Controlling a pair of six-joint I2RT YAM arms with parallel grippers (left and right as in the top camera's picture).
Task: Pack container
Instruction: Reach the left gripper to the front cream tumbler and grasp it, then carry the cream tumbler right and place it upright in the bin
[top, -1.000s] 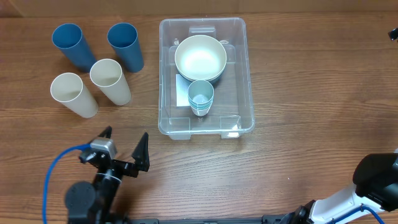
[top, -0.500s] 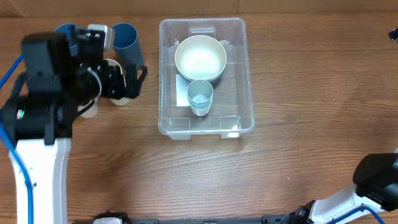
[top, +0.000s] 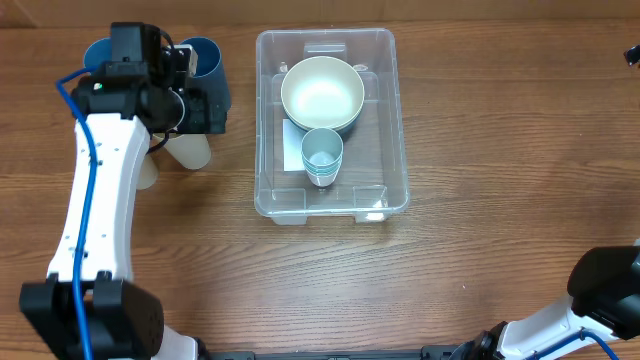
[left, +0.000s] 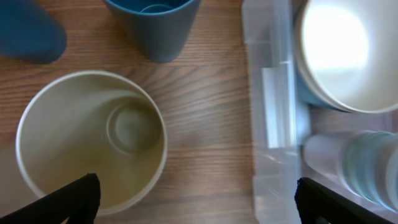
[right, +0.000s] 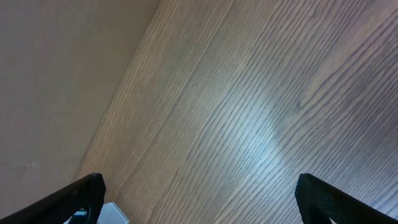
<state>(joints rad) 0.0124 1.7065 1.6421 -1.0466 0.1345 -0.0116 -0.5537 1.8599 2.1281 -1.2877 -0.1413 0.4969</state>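
Left jaws: spread wide and holding nothing, hovering above the cups on the left arm (top: 100, 200) near the far-left corner of the counter (top: 500, 250).
Right jaws: also wide and empty, over bare wood by the far-right corner, well apart from everything.
Container (top: 385, 165): upright, midway along the counter and toward its far edge. It already holds a cream bowl (top: 322, 92) at its far end and a stack of pale blue cups (top: 322, 155) just beside the bowl.
Left to pack: four cups stand outside, near the far-left corner. They are a cream cup (left: 93, 140) right under the left wrist, a blue cup (left: 152, 25) just beyond it, another blue cup (top: 100, 55) further left, and a second cream cup (top: 148, 170) mostly hidden by the arm.
Step in hand: probably lining up to pick the cream cup, with packing partly done.
Alignment: in the wrist view the cup sits off to one side. One jaw tip is over its rim and the other is out by the container wall.
Next move calls for: shifting toward the counter's left edge so the cup, or one wall of its rim, lies between the jaws. Then lower and close without knocking the blue cup close by.
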